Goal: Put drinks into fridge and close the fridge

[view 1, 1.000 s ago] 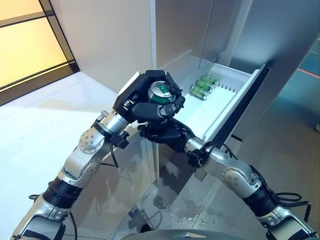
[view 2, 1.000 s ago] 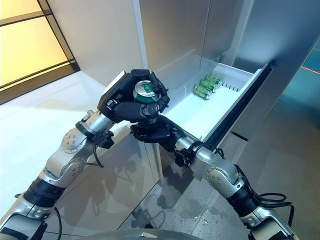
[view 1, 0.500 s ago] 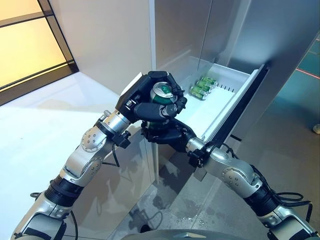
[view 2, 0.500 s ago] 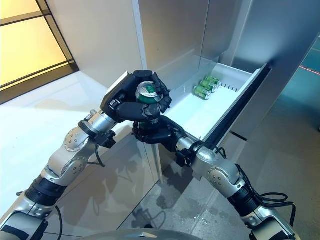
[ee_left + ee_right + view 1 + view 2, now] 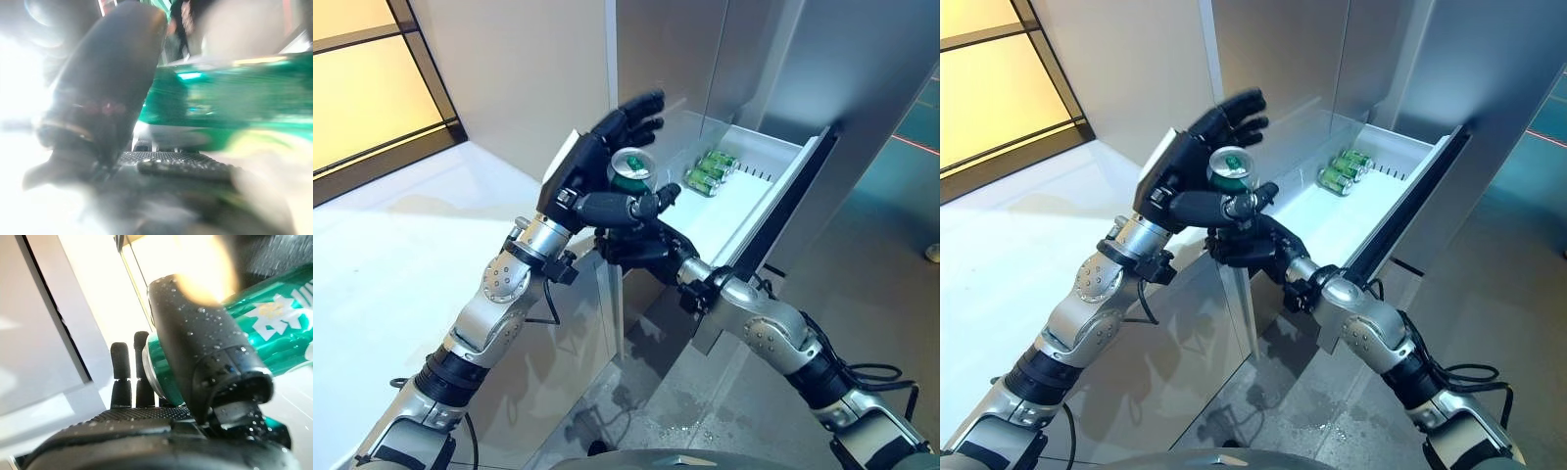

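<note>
A green drink can (image 5: 629,168) stands upright in the air just in front of the open fridge drawer (image 5: 736,217). My right hand (image 5: 641,245) grips it from below; in the right wrist view its thumb (image 5: 195,333) lies across the can (image 5: 288,328) and its fingers curl behind. My left hand (image 5: 582,171) is open beside the can, fingers stretched upward and thumb (image 5: 612,206) still next to the can's side. The left wrist view shows the same can (image 5: 234,107) past that thumb. Several more green cans (image 5: 710,168) lie at the drawer's back.
The white drawer juts out to the right with a dark front panel (image 5: 783,211). Grey fridge walls (image 5: 675,59) rise behind it. A white counter (image 5: 401,245) spreads to the left, and grey floor (image 5: 862,274) lies to the right.
My left hand's fingers have opened off the can and now point up. The can stays in my right hand, and only the left has risen slightly toward the drawer.
</note>
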Motion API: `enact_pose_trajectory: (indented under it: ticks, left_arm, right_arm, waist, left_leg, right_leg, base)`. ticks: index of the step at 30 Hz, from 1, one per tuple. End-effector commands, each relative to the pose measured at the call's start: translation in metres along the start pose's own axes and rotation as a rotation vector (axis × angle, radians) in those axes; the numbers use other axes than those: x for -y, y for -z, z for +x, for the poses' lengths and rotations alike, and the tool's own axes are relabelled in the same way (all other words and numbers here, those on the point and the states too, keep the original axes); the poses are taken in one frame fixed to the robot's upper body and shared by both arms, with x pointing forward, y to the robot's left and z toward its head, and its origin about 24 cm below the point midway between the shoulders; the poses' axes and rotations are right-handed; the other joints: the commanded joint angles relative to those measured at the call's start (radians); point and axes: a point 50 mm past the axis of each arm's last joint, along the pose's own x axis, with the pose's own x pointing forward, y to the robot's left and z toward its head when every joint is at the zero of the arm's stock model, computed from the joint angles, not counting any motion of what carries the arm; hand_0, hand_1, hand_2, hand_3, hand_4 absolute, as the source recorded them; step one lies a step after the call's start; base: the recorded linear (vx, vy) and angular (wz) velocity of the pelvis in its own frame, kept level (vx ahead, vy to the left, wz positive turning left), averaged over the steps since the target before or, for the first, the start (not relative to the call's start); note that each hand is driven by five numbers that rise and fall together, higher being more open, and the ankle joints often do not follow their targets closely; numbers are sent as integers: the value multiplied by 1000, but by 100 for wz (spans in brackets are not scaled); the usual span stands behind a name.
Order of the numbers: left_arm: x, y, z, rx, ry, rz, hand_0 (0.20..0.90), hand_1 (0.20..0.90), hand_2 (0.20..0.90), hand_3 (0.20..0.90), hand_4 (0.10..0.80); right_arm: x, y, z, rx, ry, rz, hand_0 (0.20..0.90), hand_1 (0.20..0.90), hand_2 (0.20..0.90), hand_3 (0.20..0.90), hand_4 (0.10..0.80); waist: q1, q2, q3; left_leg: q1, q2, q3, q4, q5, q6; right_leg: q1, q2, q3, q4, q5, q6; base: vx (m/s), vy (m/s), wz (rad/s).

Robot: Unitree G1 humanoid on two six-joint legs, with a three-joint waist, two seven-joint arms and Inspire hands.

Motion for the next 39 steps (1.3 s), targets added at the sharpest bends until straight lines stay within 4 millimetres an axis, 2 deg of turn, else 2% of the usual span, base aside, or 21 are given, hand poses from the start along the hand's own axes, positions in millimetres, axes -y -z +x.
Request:
enact_pose_trajectory:
  ticks: [1,7,12,18,22,25,29,32,34,37,39]
  left_arm:
    - [-11,-60,22,382,-71,48,900,900,900,900,800]
    - [-21,-72,21,427,-159,100,900,900,900,900,800]
    - [-26,-66,22,375,-176,76,900,900,900,900,800]
    - [-26,-40,20,188,-105,-59,900,900,900,900,800]
    - [-10,-8,11,1,55,-322,900,900,900,900,800]
    - [8,17,-4,-154,192,-504,900,900,900,900,800]
    - [21,48,-31,-346,246,-658,900,900,900,900,800]
    - [29,64,-51,-458,265,-686,900,900,900,900,800]
    - [36,80,-71,-574,254,-737,900,900,900,900,800]
    - [42,95,-91,-685,251,-746,900,900,900,900,800]
    - [45,109,-114,-811,239,-723,900,900,900,900,800]
  right_arm:
    - [-17,-93,3,433,-61,24,300,300,300,200,100]
    - [3,-100,0,484,74,-19,300,300,300,200,100]
    - [23,-109,-4,552,230,-83,300,300,300,200,100]
    - [53,-123,-16,636,455,-201,300,300,300,200,100]
    - [78,-142,-27,656,595,-288,300,300,300,200,100]
    - [95,-157,-34,653,681,-355,300,300,300,200,100]
    - [126,-176,-51,611,799,-459,300,300,300,200,100]
    - [145,-185,-59,566,864,-502,300,300,300,200,100]
    - [161,-190,-64,498,913,-529,300,300,300,200,100]
    - [174,-190,-68,435,957,-555,300,300,300,200,100]
    - [183,-190,-71,370,992,-587,300,300,300,200,100]
  waist:
    - [10,-19,-89]
    - [15,-20,-87]
    - [20,-18,-82]
    - [33,-16,-70]
    - [52,-14,-60]
    - [68,-12,-49]
    - [91,-10,-38]
    - [107,-8,-31]
    - [124,-6,-27]
    - [136,-3,-21]
    - [148,1,-14]
  left_leg:
    - [62,-18,28,2,-125,33]
    - [63,-18,14,2,-127,31]
    - [69,-17,7,2,-131,30]
    - [75,-15,0,4,-133,28]
    - [75,-12,-6,8,-134,25]
    - [75,-10,-14,7,-132,21]
    - [81,-8,-25,3,-136,15]
    - [78,-7,-32,2,-131,12]
    - [73,-8,-44,3,-123,9]
    - [71,-10,-56,4,-118,6]
    - [65,-11,-63,6,-113,4]
  right_leg:
    - [-96,-12,14,-23,138,48]
    - [-90,-13,-1,-20,130,45]
    - [-84,-15,-10,-16,123,44]
    - [-75,-17,-29,-11,120,46]
    - [-70,-19,-46,-6,117,45]
    - [-66,-20,-61,-2,114,43]
    - [-53,-24,-86,-1,105,45]
    - [-51,-28,-106,3,102,47]
    - [-49,-31,-123,6,99,46]
    - [-47,-32,-137,8,97,46]
    - [-47,-34,-147,11,96,45]
  base:
    - [1,-3,5]
    - [5,3,3]
    - [17,7,4]
    - [23,-2,7]
    - [39,3,12]
    - [36,14,17]
    - [40,18,15]
    - [8,7,20]
    - [20,4,25]
    - [33,-9,19]
    - [32,-12,28]
